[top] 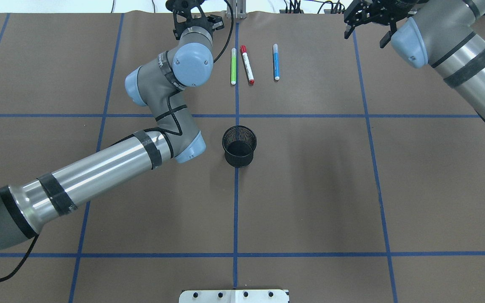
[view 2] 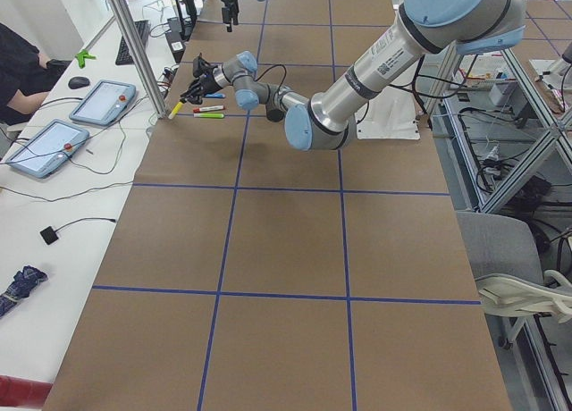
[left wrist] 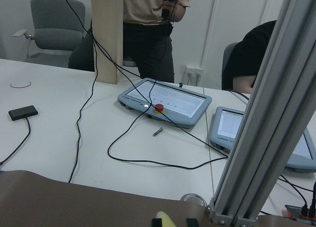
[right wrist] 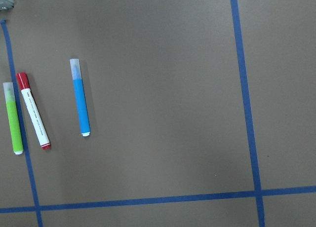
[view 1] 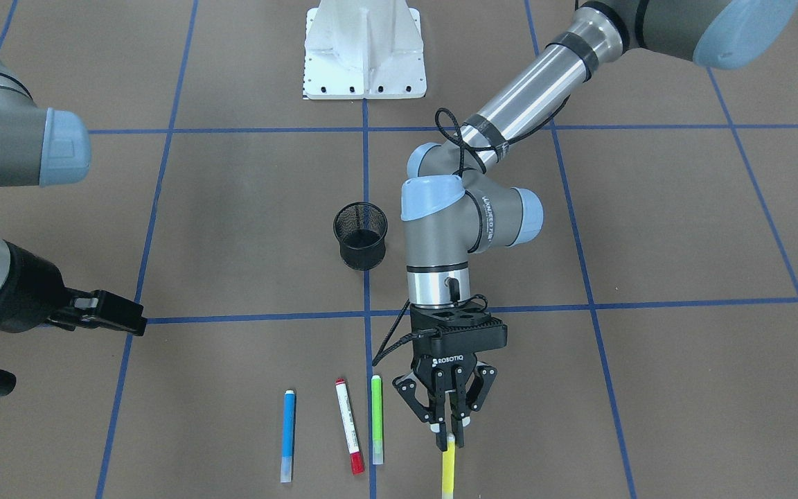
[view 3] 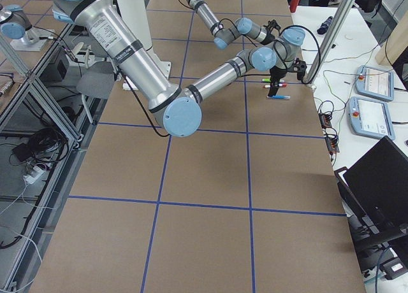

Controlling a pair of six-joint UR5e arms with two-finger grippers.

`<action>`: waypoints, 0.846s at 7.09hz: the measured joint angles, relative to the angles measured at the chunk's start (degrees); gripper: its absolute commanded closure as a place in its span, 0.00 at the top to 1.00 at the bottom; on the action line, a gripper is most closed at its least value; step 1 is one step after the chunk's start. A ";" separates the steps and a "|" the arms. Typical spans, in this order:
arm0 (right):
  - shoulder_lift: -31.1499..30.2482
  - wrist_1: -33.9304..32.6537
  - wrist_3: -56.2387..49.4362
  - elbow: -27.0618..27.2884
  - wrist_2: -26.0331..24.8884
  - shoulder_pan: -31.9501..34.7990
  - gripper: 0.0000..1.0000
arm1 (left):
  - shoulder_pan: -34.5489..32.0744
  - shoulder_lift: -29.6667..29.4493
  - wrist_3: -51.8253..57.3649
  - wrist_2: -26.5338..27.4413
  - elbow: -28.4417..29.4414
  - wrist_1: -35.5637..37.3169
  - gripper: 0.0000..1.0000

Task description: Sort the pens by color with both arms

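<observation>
In the front-facing view the left gripper (view 1: 449,434) had its jaws clamped on the 12 o'clock end of the yellow pen (view 1: 448,470). The pen's long axis ran 12 to 6 over the tabletop (view 1: 648,388). The blue pen (view 1: 289,434) lay off at 9 o'clock (nearer the right gripper (view 1: 132,322), jaws apart).
</observation>
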 measured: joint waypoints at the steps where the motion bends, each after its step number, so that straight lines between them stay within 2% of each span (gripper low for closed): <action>1: -0.03 0.04 -0.02 0.00 -0.22 -0.05 1.00 | 1.12 0.08 -2.16 0.59 1.92 -2.87 0.00; 4: 0.01 0.07 -0.04 -0.01 -0.75 -0.25 1.00 | 1.94 -0.15 -7.16 0.69 3.54 -9.47 0.00; 5: 0.02 0.09 -0.06 -0.01 -0.82 -0.27 1.00 | 2.00 -0.09 -8.31 0.99 3.66 -10.65 0.25; 6: 0.05 0.13 -0.08 -0.01 -0.85 -0.29 1.00 | 2.12 0.05 -8.71 1.38 3.76 -11.08 0.99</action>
